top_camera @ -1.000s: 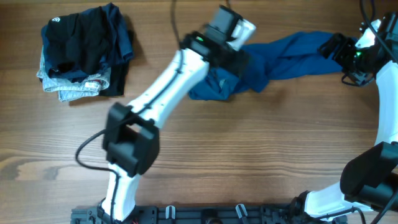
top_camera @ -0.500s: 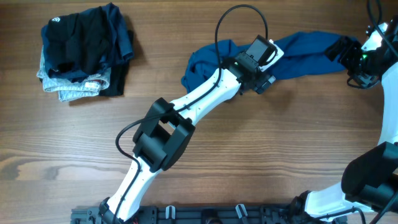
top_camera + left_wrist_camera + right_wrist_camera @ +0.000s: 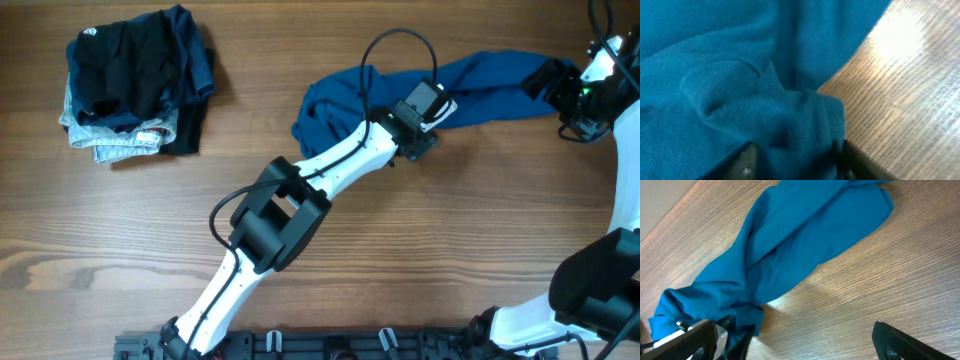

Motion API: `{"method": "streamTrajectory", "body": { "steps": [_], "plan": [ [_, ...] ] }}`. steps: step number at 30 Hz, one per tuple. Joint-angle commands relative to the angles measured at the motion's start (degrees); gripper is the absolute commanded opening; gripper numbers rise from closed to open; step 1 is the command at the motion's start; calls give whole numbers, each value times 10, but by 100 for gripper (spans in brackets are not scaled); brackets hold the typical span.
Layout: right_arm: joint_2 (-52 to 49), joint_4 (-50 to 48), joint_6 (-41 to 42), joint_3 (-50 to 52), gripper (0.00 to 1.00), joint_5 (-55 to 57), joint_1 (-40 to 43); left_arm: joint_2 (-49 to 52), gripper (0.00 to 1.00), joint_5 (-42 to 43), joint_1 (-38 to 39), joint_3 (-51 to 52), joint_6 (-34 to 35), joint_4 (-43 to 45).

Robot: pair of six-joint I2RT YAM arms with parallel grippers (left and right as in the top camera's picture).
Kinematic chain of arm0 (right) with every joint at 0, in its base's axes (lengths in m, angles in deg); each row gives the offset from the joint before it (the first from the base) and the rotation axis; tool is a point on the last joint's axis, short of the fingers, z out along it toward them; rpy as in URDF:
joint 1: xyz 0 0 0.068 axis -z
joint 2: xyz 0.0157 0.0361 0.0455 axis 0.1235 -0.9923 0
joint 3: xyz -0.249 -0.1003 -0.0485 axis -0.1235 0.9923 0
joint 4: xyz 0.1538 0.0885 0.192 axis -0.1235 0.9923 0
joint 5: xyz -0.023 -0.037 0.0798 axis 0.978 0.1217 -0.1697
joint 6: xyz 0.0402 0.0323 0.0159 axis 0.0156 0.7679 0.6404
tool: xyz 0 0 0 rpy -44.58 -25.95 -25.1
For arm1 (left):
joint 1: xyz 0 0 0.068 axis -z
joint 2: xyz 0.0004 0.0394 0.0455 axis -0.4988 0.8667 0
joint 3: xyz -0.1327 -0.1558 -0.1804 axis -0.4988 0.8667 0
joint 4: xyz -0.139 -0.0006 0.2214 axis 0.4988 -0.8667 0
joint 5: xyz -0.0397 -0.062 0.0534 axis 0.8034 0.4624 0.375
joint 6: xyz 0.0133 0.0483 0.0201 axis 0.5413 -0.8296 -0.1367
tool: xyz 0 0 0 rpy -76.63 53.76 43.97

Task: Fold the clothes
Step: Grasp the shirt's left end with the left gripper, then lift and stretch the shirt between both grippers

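The blue shirt (image 3: 490,85) lies bunched in a long strip along the far right of the table (image 3: 450,240). It is soft, light and limp. It will sag and slide on the wood, so I want hems or corners, not the middle. My left gripper (image 3: 795,162) stands half-wide with a fold of cloth between its fingers; whether that fold is pinched I cannot tell. My right gripper (image 3: 797,330) gapes wide, holding nothing, just beside the strip's right end.

clothes (image 3: 730,90): teal knit cloth, matt, fine weave, soft creases. surface (image 3: 450,230): wood grain, smooth, faint sheen where light hits. left arm (image 3: 340,162) shell: glossy white plastic.
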Motion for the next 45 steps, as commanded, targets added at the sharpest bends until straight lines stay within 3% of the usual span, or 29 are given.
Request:
{"method": "streamTrajectory", "body": {
  "steps": [1, 6, 16, 21, 26, 32, 38, 45],
  "plan": [
    [13, 0, -11, -10, 100, 5, 3, 6, 33, -38, 2, -7, 12, -3],
    [13, 0, -11, -10, 99, 5, 3, 0, 4, -83, 2, -7, 24, -15],
    [13, 2, -11, -10, 100, 5, 3, -152, 4, -146, -6, -7, 38, -24],
    [13, 10, -13, -10, 100, 5, 3, -282, 4, -146, -28, -7, 38, -92],
    [13, 16, -42, -10, 99, -14, 3, -352, 4, -146, -44, -7, 39, -207],
    [13, 8, -40, -10, 99, -17, -11, -381, 4, -144, -50, -7, 69, -319],
    [1, -34, 33, 7, 95, 44, -10, -381, 4, -144, -77, -7, 84, -350],
    [-90, -144, 22, 13, 93, 57, -9, -381, 4, -132, -119, -7, 84, -368]
  ]
}}
